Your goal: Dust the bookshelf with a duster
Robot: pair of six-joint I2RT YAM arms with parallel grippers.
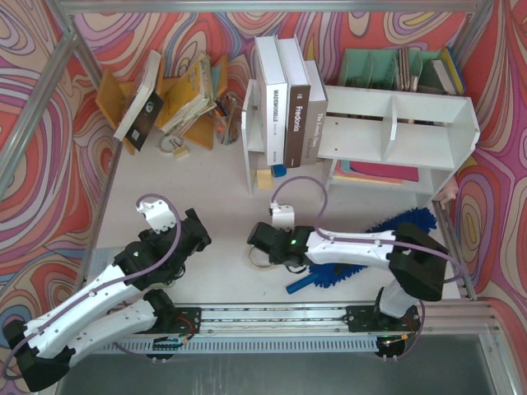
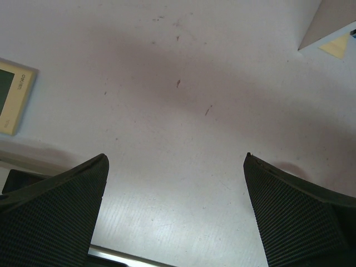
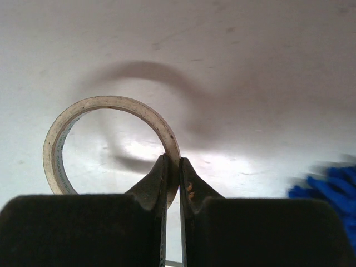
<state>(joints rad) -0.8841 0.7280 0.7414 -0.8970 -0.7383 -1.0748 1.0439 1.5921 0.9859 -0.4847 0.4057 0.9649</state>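
Observation:
The white bookshelf [image 1: 395, 123] stands at the back right, with large books upright on its left end. On the table in front of it lies the blue fluffy duster [image 1: 408, 222], its handle end near the front rail; a bit of blue fluff [image 3: 328, 189] shows at the right of the right wrist view. My right gripper [image 1: 258, 249] [image 3: 172, 164] is left of the duster, shut on the rim of a tape roll [image 3: 111, 104] [image 1: 262, 262] that rests low over the table. My left gripper [image 1: 198, 230] [image 2: 175, 158] hangs wide open over bare table, holding nothing.
A yellow-orange book rack [image 1: 177, 90] with leaning books stands at the back left. A teal organizer [image 1: 387, 66] sits behind the shelf. Pink folders [image 1: 375, 173] lie under the shelf, small blocks [image 1: 265, 177] by its leg. A calculator [image 2: 14, 94] lies left of the left gripper.

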